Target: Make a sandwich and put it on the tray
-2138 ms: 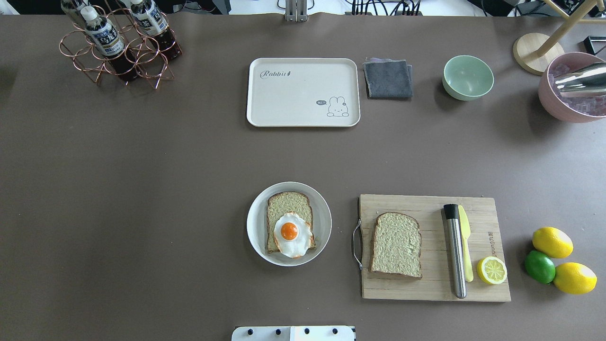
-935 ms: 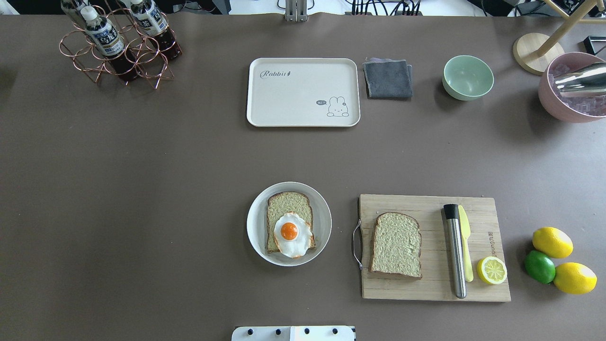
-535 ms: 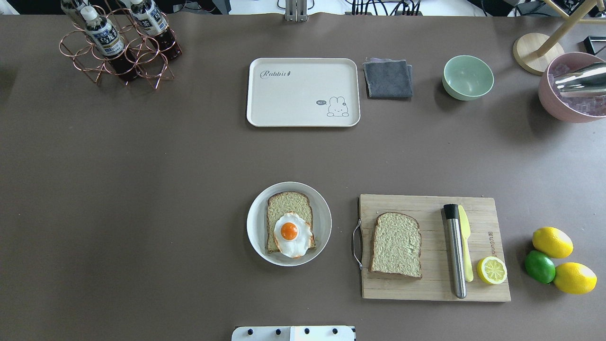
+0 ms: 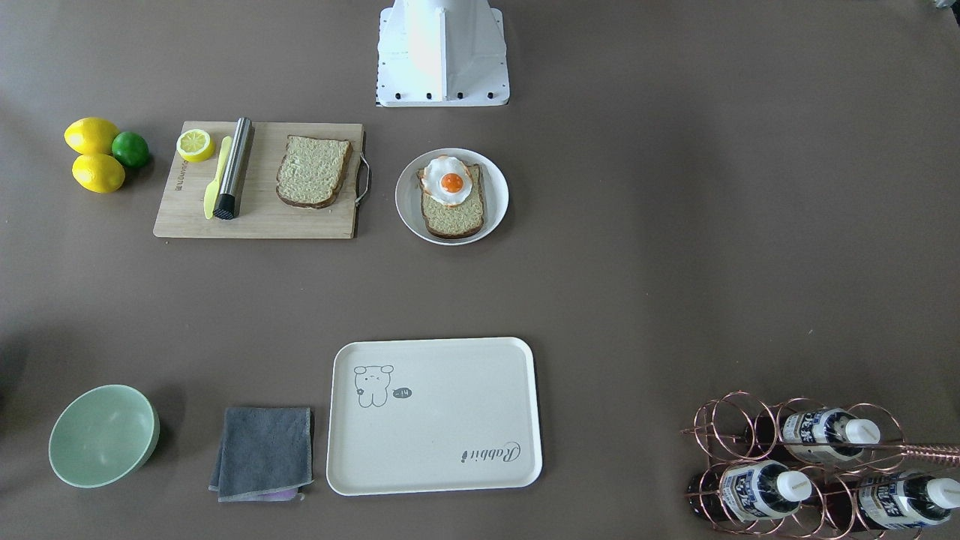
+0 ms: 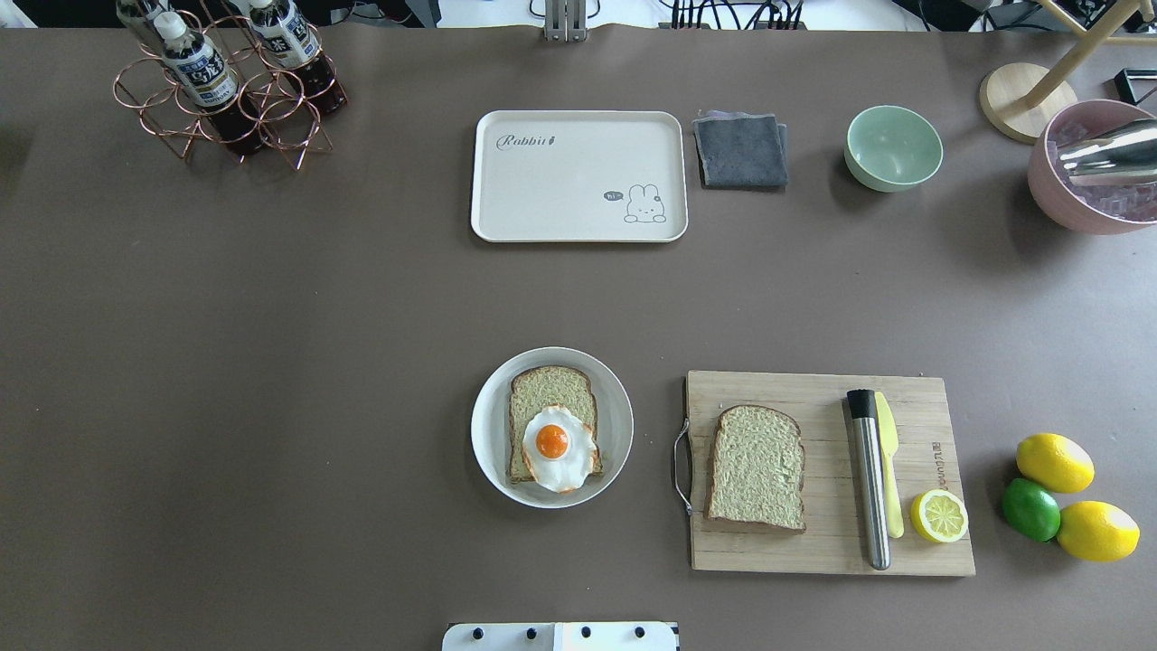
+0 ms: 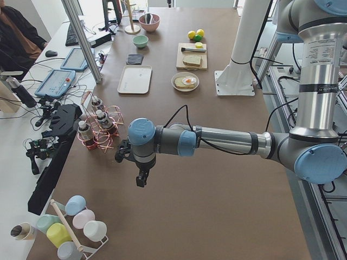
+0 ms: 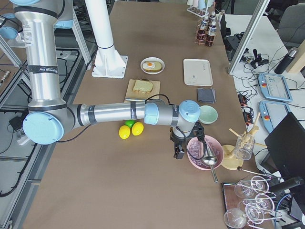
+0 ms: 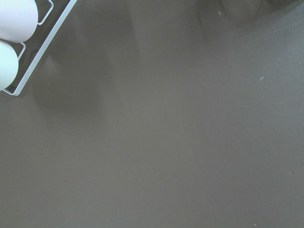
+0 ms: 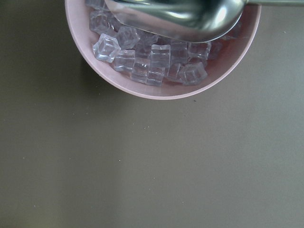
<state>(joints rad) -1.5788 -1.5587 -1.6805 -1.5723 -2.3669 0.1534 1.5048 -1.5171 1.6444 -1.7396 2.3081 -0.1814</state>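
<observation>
One bread slice (image 5: 550,393) is laid on the round white plate (image 5: 493,425), its long axis running away from the robot and its domed crust pointed at the tray (image 5: 560,181). The fried egg (image 5: 558,448) is laid on its near half. The second slice (image 5: 756,467) is laid the same way on the cutting board (image 5: 813,542). The tray is set crosswise, well apart, at the far side of the table (image 5: 271,362). How far the left claw (image 6: 142,179) and the right claw (image 7: 180,152) are open cannot be told.

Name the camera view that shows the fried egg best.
Overhead exterior: the fried egg is largest there, yolk and white edge clear. Front-facing shows it smaller; both side views, a tiny speck; wrist views, not at all.
</observation>
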